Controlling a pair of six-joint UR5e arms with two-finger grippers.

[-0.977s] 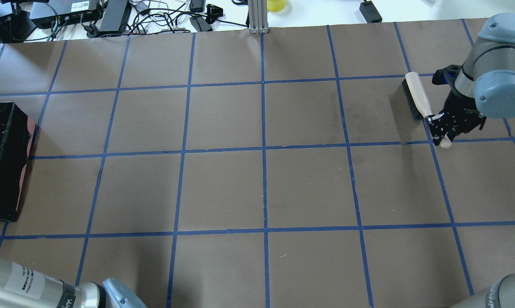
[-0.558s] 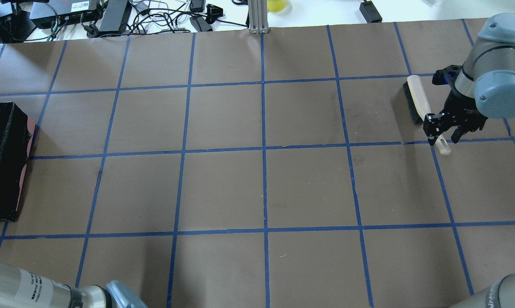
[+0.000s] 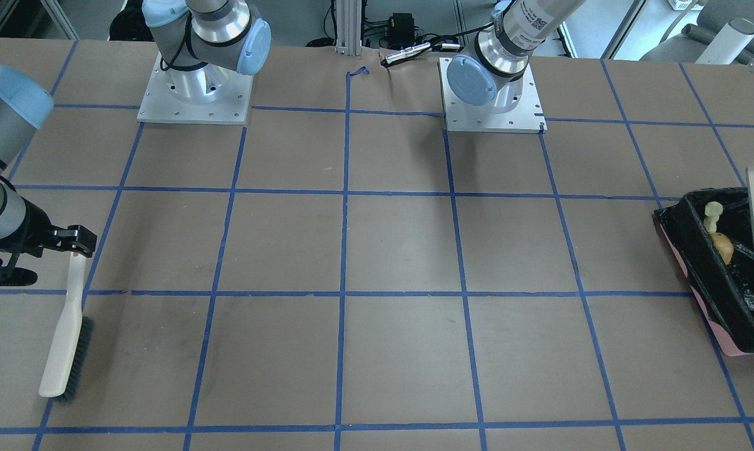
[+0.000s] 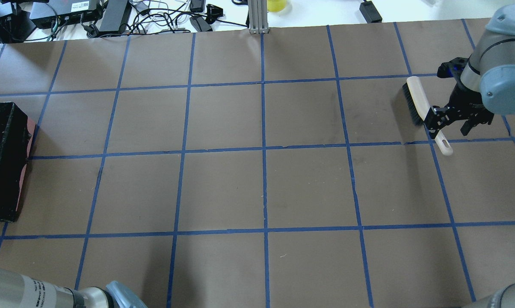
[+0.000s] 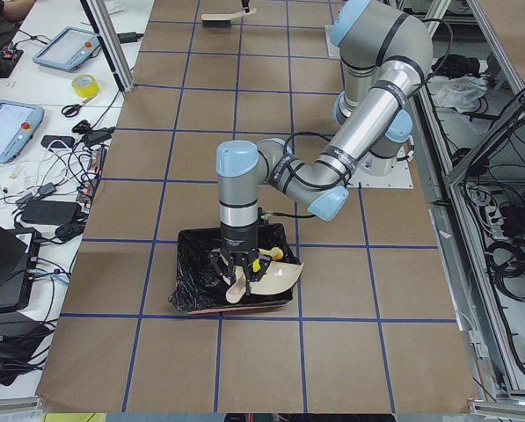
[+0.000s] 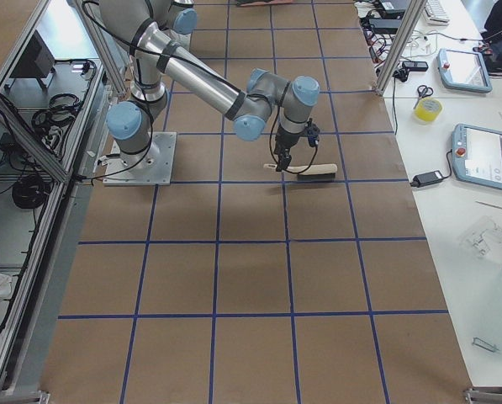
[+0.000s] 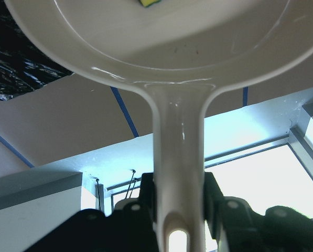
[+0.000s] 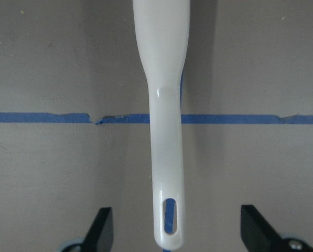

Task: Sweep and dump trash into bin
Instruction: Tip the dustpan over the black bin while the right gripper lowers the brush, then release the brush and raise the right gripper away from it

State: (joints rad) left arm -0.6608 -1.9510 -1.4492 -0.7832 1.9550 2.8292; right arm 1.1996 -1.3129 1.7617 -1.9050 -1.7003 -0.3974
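Observation:
The pink bin with its black bag (image 3: 721, 294) stands at the table's end and also shows in the overhead view (image 4: 5, 162). My left gripper (image 7: 180, 210) is shut on the handle of the beige dustpan (image 7: 161, 42) and holds it tilted over the bin (image 5: 192, 290). A cream piece (image 3: 712, 213) and a golden-brown lump (image 3: 723, 247) lie in the bin. A yellow-green wedge (image 7: 148, 2) is on the pan. My right gripper (image 4: 450, 124) is open over the handle of the brush (image 4: 418, 100), which lies on the table.
The brush (image 3: 64, 338) lies on the brown, blue-taped table near my right end. Cables and boxes (image 4: 90, 17) lie beyond the far edge. Both arm bases (image 3: 195, 94) are bolted at the robot's side.
My right gripper has opened and let go of the brush handle, and risen slightly. The brush now lies on the table. A yellowish piece now shows in the bin.

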